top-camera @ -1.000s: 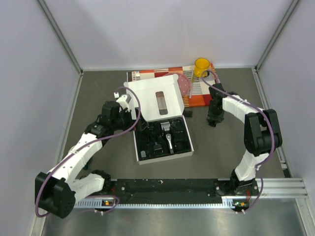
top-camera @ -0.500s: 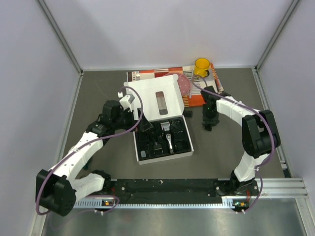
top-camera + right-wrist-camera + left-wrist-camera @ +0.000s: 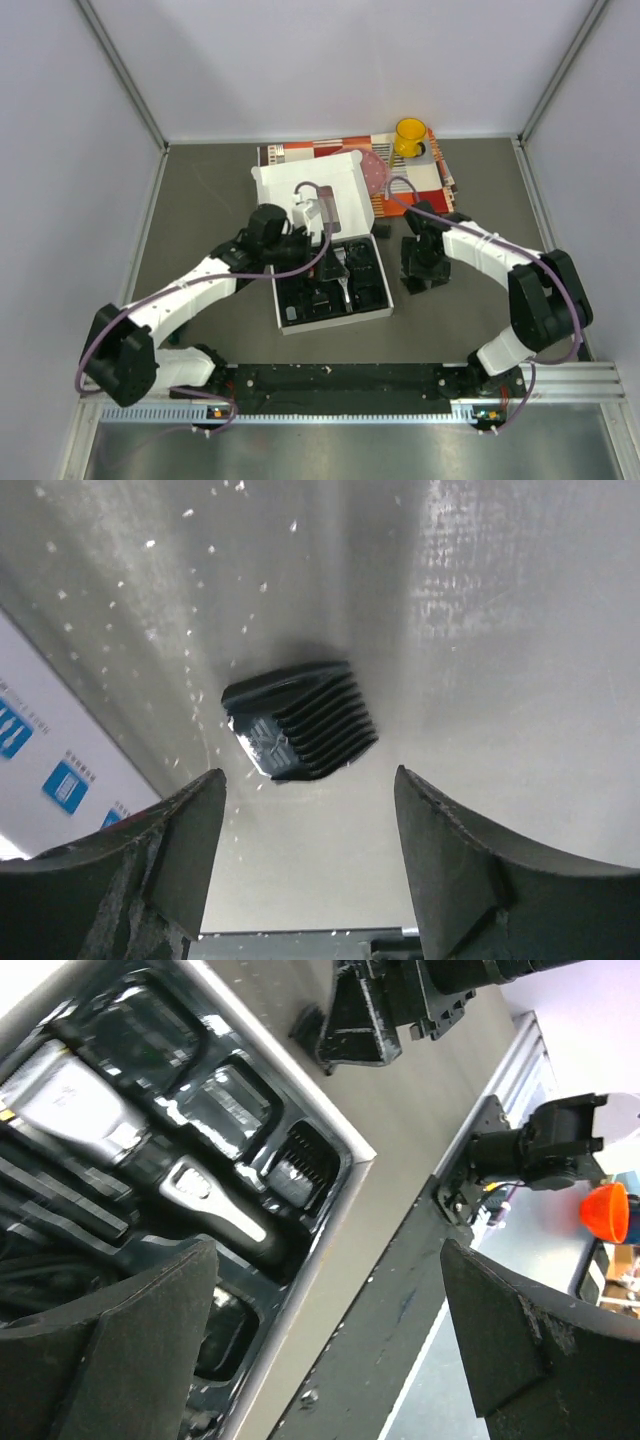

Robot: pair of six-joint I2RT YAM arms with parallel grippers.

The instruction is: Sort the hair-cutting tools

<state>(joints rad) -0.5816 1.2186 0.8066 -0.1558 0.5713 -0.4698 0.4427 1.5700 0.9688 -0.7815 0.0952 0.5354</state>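
The black-and-silver clipper (image 3: 343, 272) lies in the black tray of the white box; the left wrist view shows its silver head and black handle (image 3: 210, 1200). A guard comb (image 3: 300, 1160) sits in a tray pocket beside it. My left gripper (image 3: 328, 258) hovers open and empty over the tray, with the fingers (image 3: 130, 1350) spread wide. My right gripper (image 3: 418, 272) is open and empty just above the table, right of the box. A black guard comb (image 3: 300, 720) lies on the table just ahead of its fingertips, not touched.
The white box (image 3: 283, 325) has its lid (image 3: 275, 185) folded back. A patterned mat (image 3: 405, 185) and a yellow cup (image 3: 410, 135) are at the back. A small black piece (image 3: 381, 231) lies by the box's right edge. The black rail (image 3: 340, 378) runs along the near edge.
My left arm has swung right, from beside the box to over its tray. My right gripper has moved nearer, low over the table beside the box.
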